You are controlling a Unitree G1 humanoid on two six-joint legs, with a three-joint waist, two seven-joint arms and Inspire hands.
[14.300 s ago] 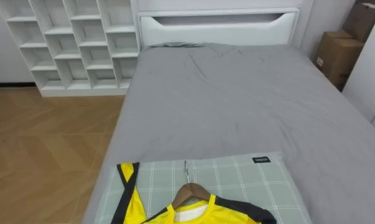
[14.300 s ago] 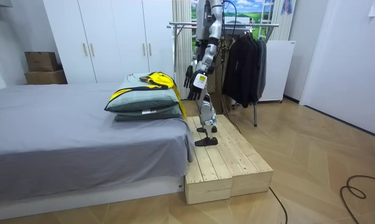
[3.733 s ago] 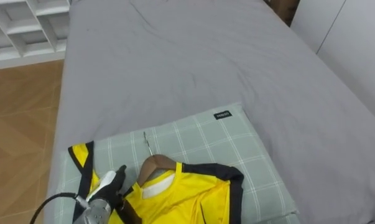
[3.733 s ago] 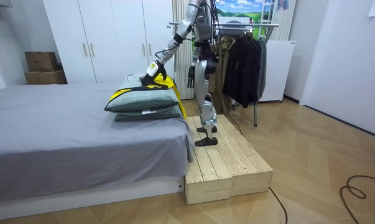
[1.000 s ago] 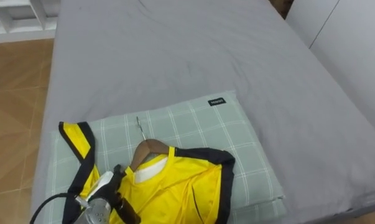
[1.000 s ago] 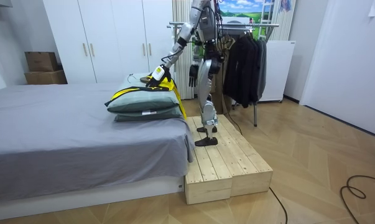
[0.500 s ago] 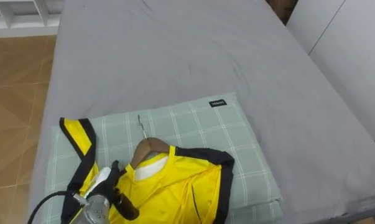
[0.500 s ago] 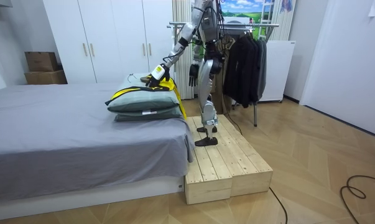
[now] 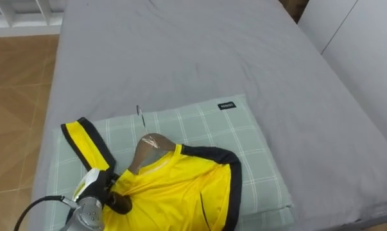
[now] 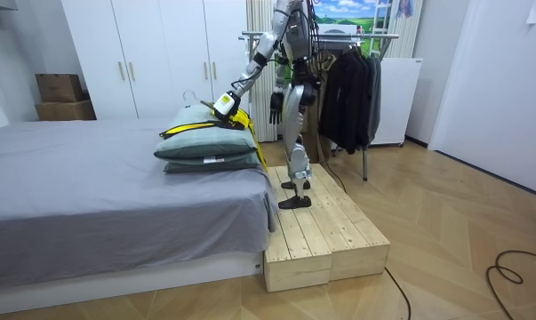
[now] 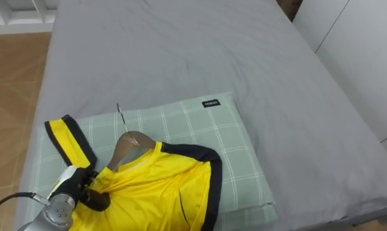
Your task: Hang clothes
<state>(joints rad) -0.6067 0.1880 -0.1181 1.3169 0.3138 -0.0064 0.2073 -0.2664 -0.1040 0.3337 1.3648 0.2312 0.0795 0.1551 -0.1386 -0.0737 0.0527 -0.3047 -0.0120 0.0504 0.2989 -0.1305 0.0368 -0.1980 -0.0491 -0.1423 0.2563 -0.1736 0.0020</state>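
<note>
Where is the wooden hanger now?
The wooden hanger shows lower left in the left eye view, in the collar of the yellow shirt on the checked pillow, beside the left hand.

Bright, even light (diffuse, seemingly overhead). Soft shadow beneath the grey-sheeted bed [image 10: 90, 196] overhang and beside the pale wooden plank platform [image 10: 325, 231]; mild sheen on the herringbone wood floor [image 10: 454, 249].

Left arm stretched forward and down, the left hand [image 9: 98, 194] curls round the yellow shirt [image 9: 174, 192]. The right hand [image 10: 274, 104] hangs at its side, fingers loose.
</note>
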